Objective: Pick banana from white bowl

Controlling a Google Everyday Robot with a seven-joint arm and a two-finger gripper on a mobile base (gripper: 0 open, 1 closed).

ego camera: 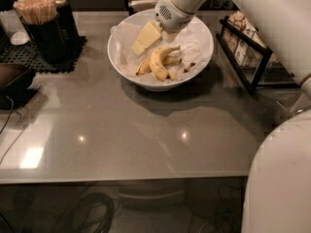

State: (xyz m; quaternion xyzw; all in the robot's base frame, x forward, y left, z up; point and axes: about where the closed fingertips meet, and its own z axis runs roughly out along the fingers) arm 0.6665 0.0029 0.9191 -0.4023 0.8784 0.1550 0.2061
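Note:
The white bowl [112, 57] stands at the back middle of the grey table, lined with crumpled white paper [195, 46]. The banana [157, 65], thick, curved and yellow with brown speckles, lies in the bowl's middle. A slimmer yellow banana [143, 68] lies beside it on the left. My gripper [141, 43] hangs from the white arm over the bowl's back left part. Its pale tip is just above and left of the banana, apart from it, and holds nothing.
A black holder of wooden sticks [38, 13] stands on a black mat [26, 57] at the back left. A dark object [13, 79] sits at the left edge. A black wire rack [249, 57] stands right of the bowl. My white body [284, 178] fills the lower right.

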